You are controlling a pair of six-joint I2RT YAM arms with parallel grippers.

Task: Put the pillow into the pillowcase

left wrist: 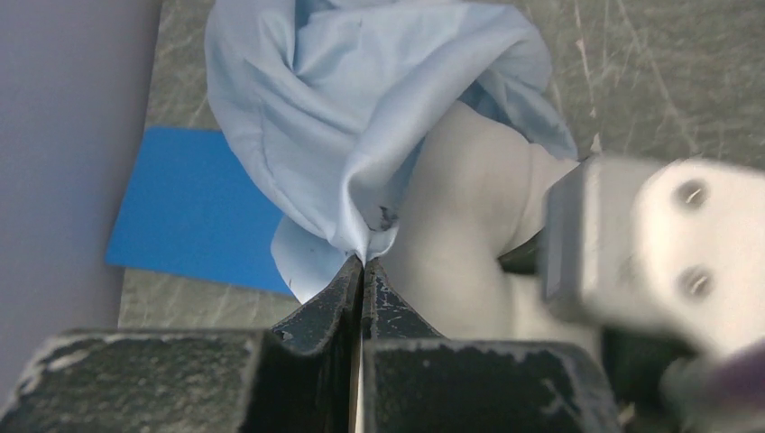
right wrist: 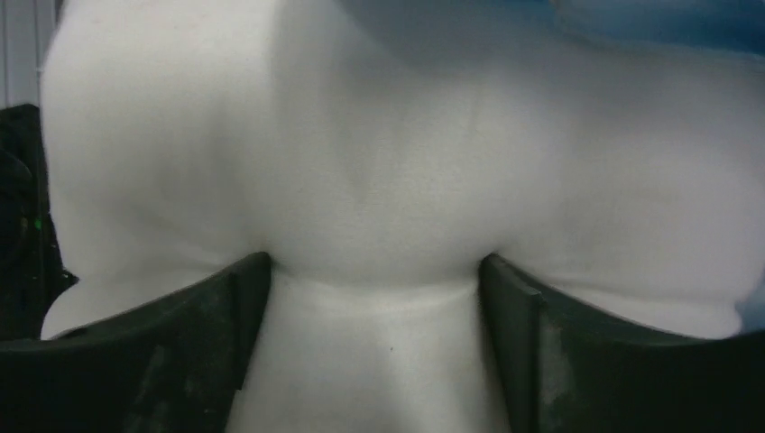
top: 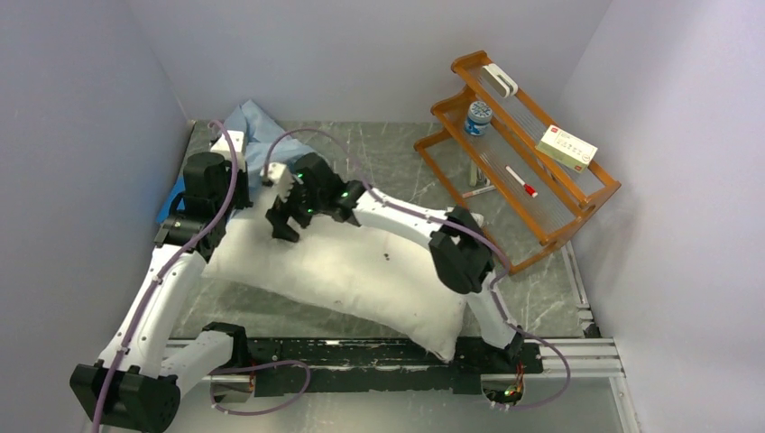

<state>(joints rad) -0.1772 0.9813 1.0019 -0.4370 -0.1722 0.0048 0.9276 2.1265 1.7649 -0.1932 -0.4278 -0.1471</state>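
Note:
The white pillow (top: 361, 271) lies slantwise across the table in front of both arms. The pale blue pillowcase (top: 257, 122) is bunched at the back left, at the pillow's far end. My left gripper (left wrist: 363, 263) is shut on a fold of the pillowcase (left wrist: 361, 108), with the pillow (left wrist: 469, 207) just to its right. In the top view the left gripper (top: 239, 185) sits at the pillow's far left corner. My right gripper (top: 284, 225) presses down on the pillow's far end. Its jaws (right wrist: 374, 262) stand wide apart, squeezing a thick wad of pillow (right wrist: 388, 162) between them.
A bright blue flat mat (top: 171, 203) lies by the left wall, partly under the pillowcase; it also shows in the left wrist view (left wrist: 189, 212). A wooden rack (top: 523, 153) with a box, a jar and a pen stands at the back right. Grey walls close in left and back.

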